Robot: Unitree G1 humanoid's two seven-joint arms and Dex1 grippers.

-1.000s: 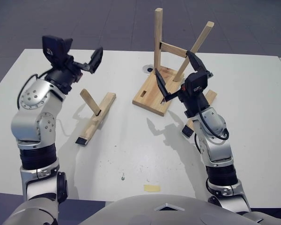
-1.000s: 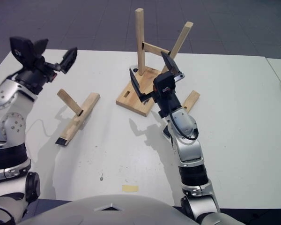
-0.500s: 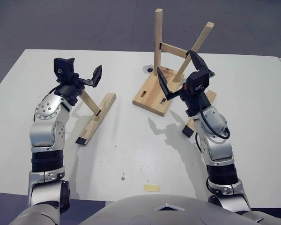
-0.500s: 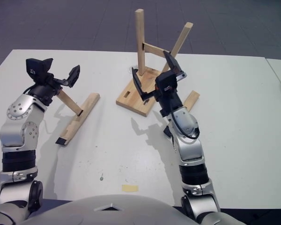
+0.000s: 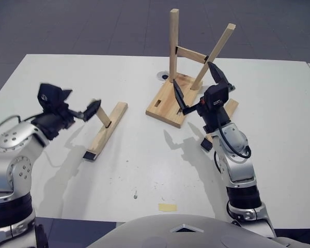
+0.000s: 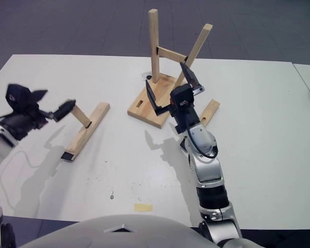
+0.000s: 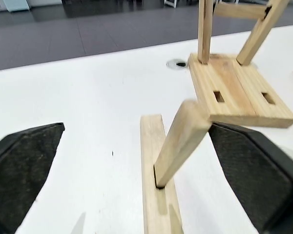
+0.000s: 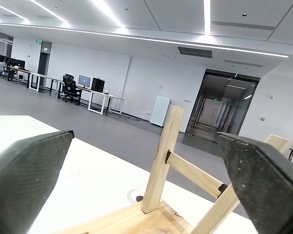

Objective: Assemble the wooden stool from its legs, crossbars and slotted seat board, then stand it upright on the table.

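The slotted seat board (image 5: 167,107) lies flat at the table's middle back. Two legs (image 5: 174,41) joined by a crossbar (image 5: 191,53) stand up out of it. My right gripper (image 5: 197,87) hangs open just in front of that crossbar (image 8: 191,173), touching nothing. A third leg (image 5: 106,131) lies on the table to the left, and a short crossbar (image 7: 179,142) sticks up from its slot. My left gripper (image 5: 78,102) is open, left of that crossbar, whose tip is close to one finger (image 7: 256,175). A fourth leg (image 5: 228,109) lies partly under my right arm.
A round cable hole (image 5: 165,77) sits in the white table (image 5: 144,170) behind the seat board. A scrap of tape (image 5: 168,207) and a small screw (image 5: 136,195) lie near the front edge. Dark floor lies beyond the table's edges.
My left arm has swung down and back to the left, bringing its open gripper down beside the upright crossbar. The right gripper has barely shifted.
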